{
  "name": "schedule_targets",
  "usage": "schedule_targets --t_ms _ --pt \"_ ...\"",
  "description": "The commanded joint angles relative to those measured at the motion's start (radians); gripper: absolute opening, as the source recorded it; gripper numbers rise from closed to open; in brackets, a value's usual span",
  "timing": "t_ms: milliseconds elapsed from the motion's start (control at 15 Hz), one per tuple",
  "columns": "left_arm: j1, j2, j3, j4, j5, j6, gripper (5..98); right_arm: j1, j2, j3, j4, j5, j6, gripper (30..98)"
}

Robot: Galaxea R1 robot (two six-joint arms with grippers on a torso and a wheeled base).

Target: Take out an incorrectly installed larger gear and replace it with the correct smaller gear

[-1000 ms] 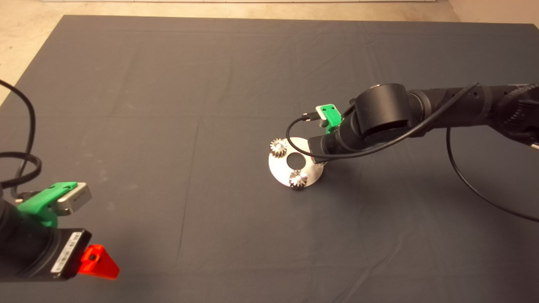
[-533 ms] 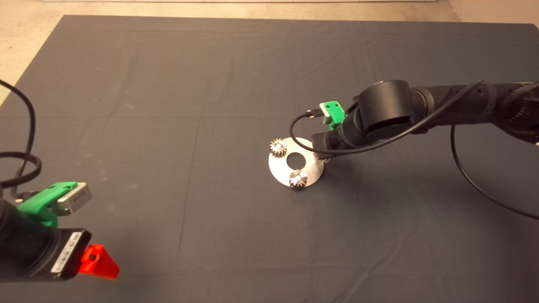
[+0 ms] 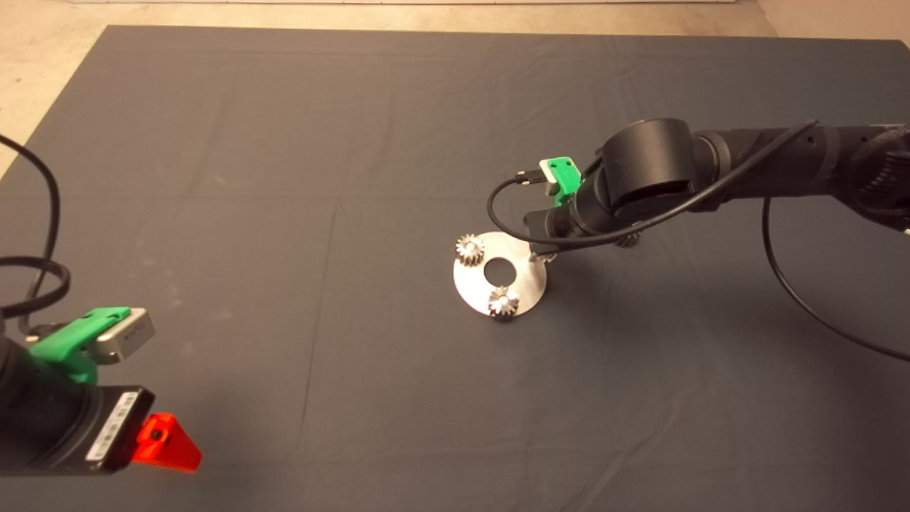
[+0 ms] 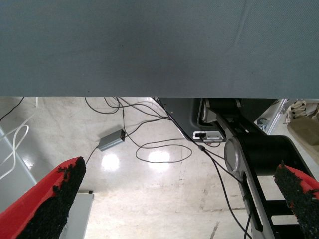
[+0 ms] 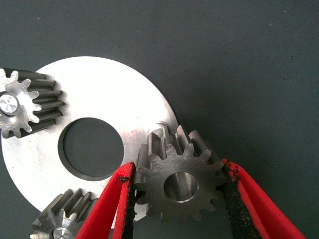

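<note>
The larger gear [image 5: 179, 185], dark grey with an empty central hole, is pinched between the red fingers of my right gripper [image 5: 178, 172], which is shut on it. It hangs over the rim of the round silver plate [image 5: 114, 89]. In the head view, the right gripper [image 3: 540, 250] is mostly hidden under its wrist at the far right rim of the plate [image 3: 522, 281]. Two small gears [image 3: 470, 249] [image 3: 503, 301] sit on pegs on the plate. A small toothed part [image 3: 628, 241], possibly the smaller gear, peeks from under the right arm. My left gripper [image 3: 167, 441] waits open at the lower left.
The plate has a round hole [image 3: 500, 269] in its middle. A black cable [image 3: 796, 306] loops down from the right arm over the mat. The left wrist view shows the mat's edge and the floor with cables beyond it.
The right arm has drawn back and up from the plate's right rim with the gear in its fingers. A small toothed part now shows beside the arm. The left arm has stayed still.
</note>
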Motion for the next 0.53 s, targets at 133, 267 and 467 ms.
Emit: schedule_targets --t_ms 133,267,467 --pt "-0.011 -0.004 0.005 0.011 0.133 0.004 98.2 0.029 0.024 -0.004 -0.031 -0.104 -0.002 39.6" --pt "-0.011 -0.005 0.006 0.011 0.133 0.004 98.2 0.028 0.023 -0.004 -0.031 -0.104 -0.003 39.6" --pt "-0.010 -0.004 0.002 0.011 0.133 0.004 98.2 0.018 0.023 0.003 -0.032 -0.106 -0.002 39.5"
